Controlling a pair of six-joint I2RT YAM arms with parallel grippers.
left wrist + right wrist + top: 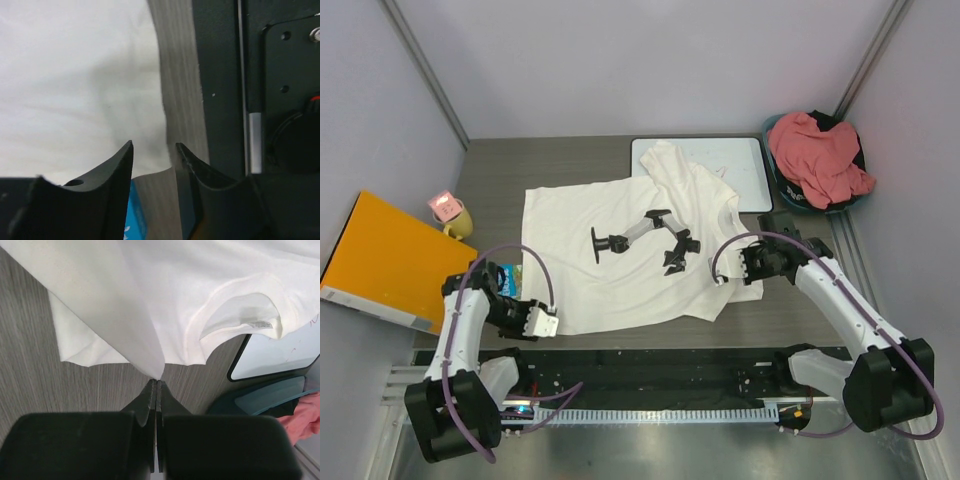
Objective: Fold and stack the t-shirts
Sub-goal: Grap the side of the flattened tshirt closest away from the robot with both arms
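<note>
Grey wood-grain tabletop [520,165], pale walls on three sides, metal posts in the back corners. Orange board [380,255] leans off the left edge, with a yellow mug [458,220] beside it. Blue packet [506,278] sits near left. Whiteboard [745,165] at rear, its left part under a sleeve. Teal basket [794,203] at rear right holds the pink shirt [815,155], crumpled.

White shirt [570,230] is spread flat mid-tabletop, collar to the right. Dark arm-shaped mark on it, print or object unclear.

Left tool [154,145] is at the shirt's near-left corner, fingers apart, gripping nothing, the hem just ahead of the tips. Right tool [157,382] is at the shirt's right edge below the collar, fingers together, clamped on a fold of the white shirt that is drawn to a point at the tips.
</note>
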